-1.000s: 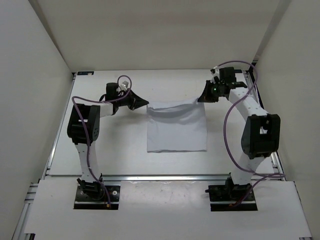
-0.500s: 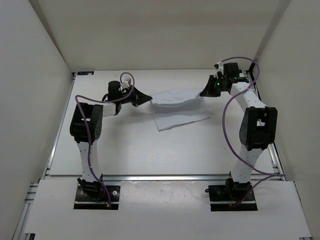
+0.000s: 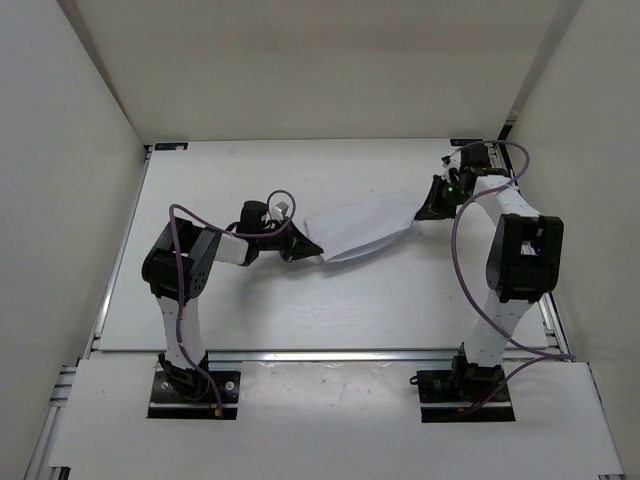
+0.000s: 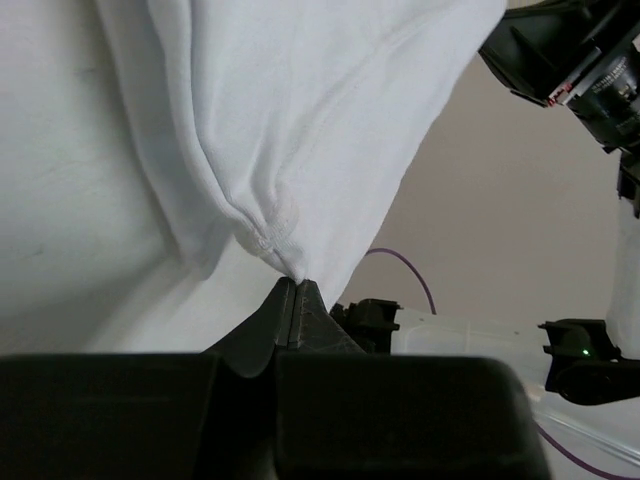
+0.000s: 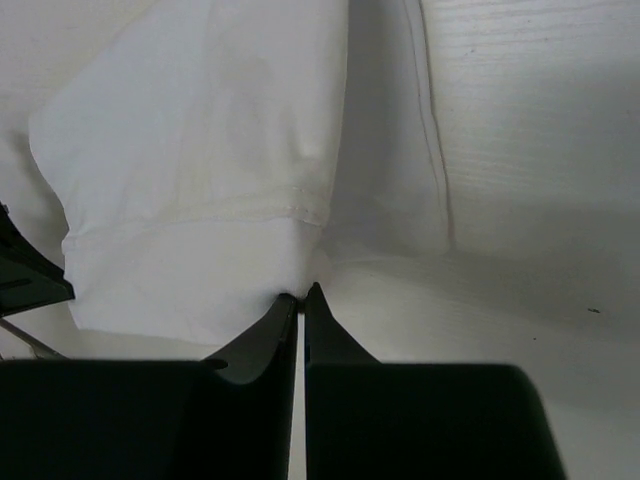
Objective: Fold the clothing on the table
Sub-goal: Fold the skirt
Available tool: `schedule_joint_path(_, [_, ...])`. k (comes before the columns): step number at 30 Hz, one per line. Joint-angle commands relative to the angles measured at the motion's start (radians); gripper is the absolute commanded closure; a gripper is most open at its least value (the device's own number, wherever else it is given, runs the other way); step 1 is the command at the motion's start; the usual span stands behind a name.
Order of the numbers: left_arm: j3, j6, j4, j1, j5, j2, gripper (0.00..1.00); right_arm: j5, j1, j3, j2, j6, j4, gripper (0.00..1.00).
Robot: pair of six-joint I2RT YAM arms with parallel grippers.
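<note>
White clothing [image 3: 365, 228], already held up by both grippers a second ago, now hangs stretched above the table's middle, one corner clamped in the left gripper [image 3: 316, 249], another in the right gripper [image 3: 422, 212]; a fold looks underway.

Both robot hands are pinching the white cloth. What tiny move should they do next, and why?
Probably lower both arms toward the table so the clothing lies down. The left gripper and right gripper each pinch one end of it, and it hangs stretched between them, folded over, so it likely needs laying down for a neat fold.
</note>
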Motion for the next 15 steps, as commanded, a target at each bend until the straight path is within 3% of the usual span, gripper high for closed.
schedule_joint_path(1, [0.013, 0.064, -0.044, 0.003, -0.048, -0.014, 1.00, 0.010, -0.008, 0.073, 0.023, -0.046, -0.032, 1.00])
schedule_joint_path(8, [0.079, 0.110, -0.128, -0.013, -0.089, 0.004, 1.00, 0.065, 0.004, 0.245, 0.132, -0.077, -0.119, 1.00])
schedule_joint_path(12, [0.071, 0.136, -0.168, -0.024, -0.092, 0.018, 0.97, 0.154, -0.002, 0.412, 0.225, -0.089, -0.323, 0.99])
schedule_joint_path(13, [0.067, 0.138, -0.184, -0.034, -0.091, 0.015, 0.91, 0.196, -0.002, 0.437, 0.244, -0.086, -0.357, 0.96])
schedule_joint_path(14, [0.060, 0.142, -0.182, -0.043, -0.088, 0.013, 0.70, 0.223, 0.000, 0.441, 0.247, -0.080, -0.371, 0.86])
schedule_joint_path(15, [0.045, 0.142, -0.181, -0.050, -0.088, 0.004, 0.59, 0.261, -0.003, 0.448, 0.247, -0.080, -0.397, 0.76])
